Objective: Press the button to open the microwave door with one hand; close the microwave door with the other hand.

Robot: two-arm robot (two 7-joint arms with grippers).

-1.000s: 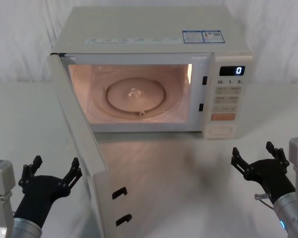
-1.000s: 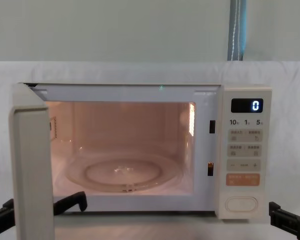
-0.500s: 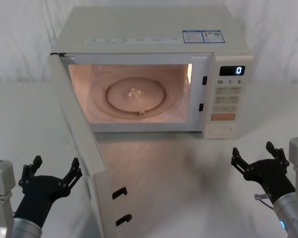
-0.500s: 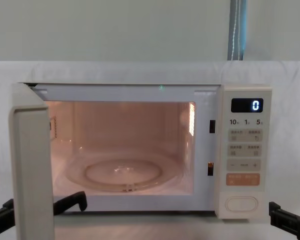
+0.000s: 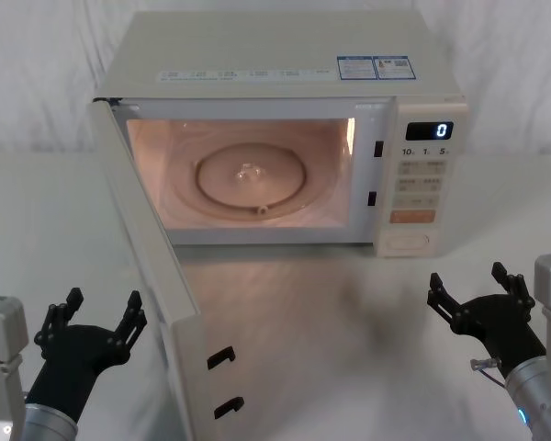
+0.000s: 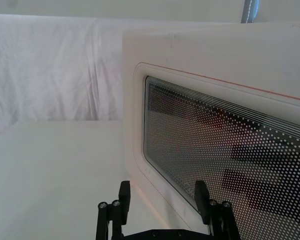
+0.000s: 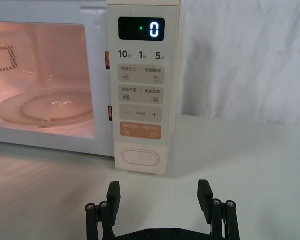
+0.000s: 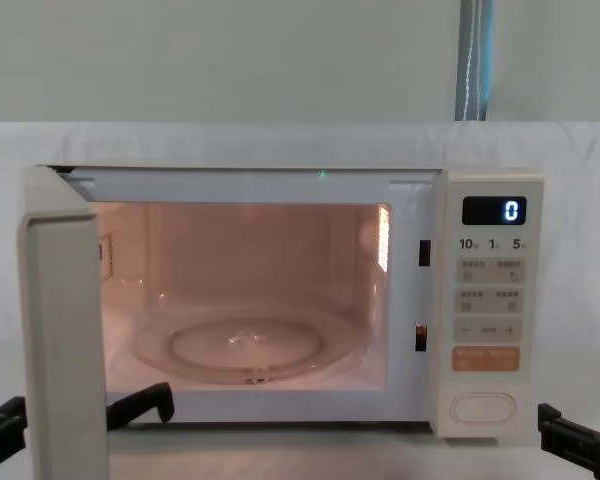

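The cream microwave (image 5: 285, 64) stands at the back of the table with its cavity lit. The microwave door (image 5: 151, 276) hangs wide open, swung out toward my left side; its dotted window (image 6: 215, 165) shows close up in the left wrist view. The button (image 5: 407, 242) sits at the bottom of the control panel, below the orange key, also seen as the button (image 7: 140, 158). My left gripper (image 5: 103, 300) is open, just outside the door's free edge, near the outer face. My right gripper (image 5: 466, 277) is open, low, in front of the panel and apart from it.
A glass turntable (image 5: 248, 175) lies inside the cavity. The display (image 7: 142, 29) reads 0. Two black latch hooks (image 5: 222, 356) stick out of the door's edge. White cloth (image 5: 349, 349) covers the table and the backdrop.
My left gripper has stayed in about the same place. The door and the right gripper have not moved.
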